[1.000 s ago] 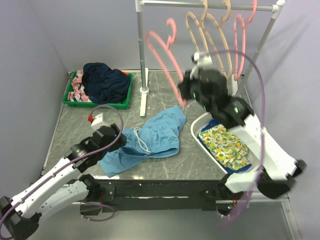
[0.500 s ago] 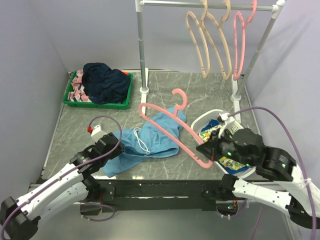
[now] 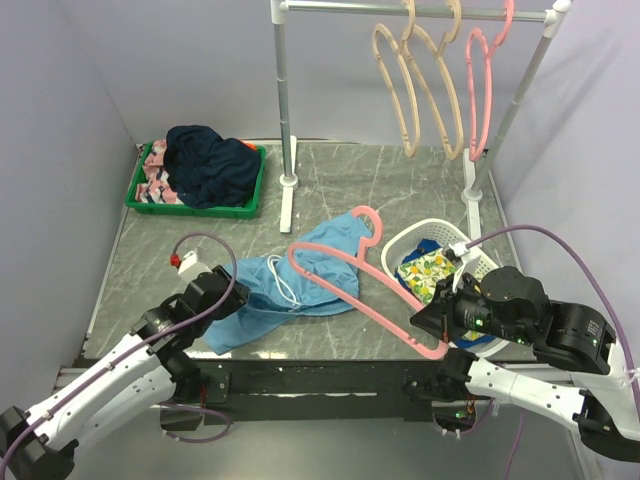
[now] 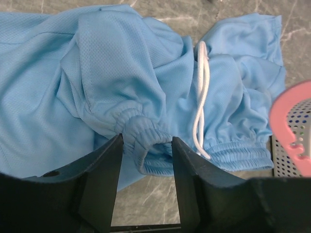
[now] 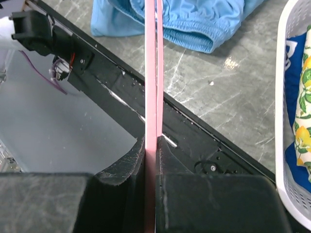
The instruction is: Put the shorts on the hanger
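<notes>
Left jaws — about half open, straddling a bunched waistband fold [image 4: 141,133] of the shorts [image 4: 73,97], not yet pinched. Right jaws — clamped edgewise on the hanger [image 5: 151,73], which reaches left over the shorts. Shorts: soft, light, limp, crumpled on the desk [image 5: 228,97]; likely to sag and slip off thin, stiff plastic. Best hold: elastic waistband, clear of the drawstring [image 4: 200,97].
</notes>
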Available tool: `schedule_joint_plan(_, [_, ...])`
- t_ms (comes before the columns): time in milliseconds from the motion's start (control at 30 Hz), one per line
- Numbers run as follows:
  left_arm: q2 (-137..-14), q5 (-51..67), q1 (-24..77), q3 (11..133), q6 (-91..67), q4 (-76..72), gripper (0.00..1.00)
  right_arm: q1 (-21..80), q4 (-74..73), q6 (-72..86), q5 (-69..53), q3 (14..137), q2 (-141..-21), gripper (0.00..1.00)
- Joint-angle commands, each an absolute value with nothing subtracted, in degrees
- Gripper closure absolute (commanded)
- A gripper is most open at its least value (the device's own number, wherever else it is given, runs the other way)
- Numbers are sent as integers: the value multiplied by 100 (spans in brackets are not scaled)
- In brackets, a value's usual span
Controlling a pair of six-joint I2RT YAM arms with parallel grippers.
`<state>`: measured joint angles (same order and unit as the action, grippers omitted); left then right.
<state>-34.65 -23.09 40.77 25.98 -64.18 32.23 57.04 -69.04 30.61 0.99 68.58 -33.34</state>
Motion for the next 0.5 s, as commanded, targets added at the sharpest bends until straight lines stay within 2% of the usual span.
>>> schedule_joint_plan(0, [-3156,-2057,4069,2506,-6574,3287,48,5730,-6943,2997,18,7110,-3401,100])
schedule_joint_plan(233, [-2883,-1872,4078,2189,-6715,3225,54,5739,-6838,2883,-290,7084,-3515,100])
schedule_joint_plan(467, [-3155,-2135,4087,2136,-6811,3147,54,5731,-6733,2707,-536,7128,-3753,100])
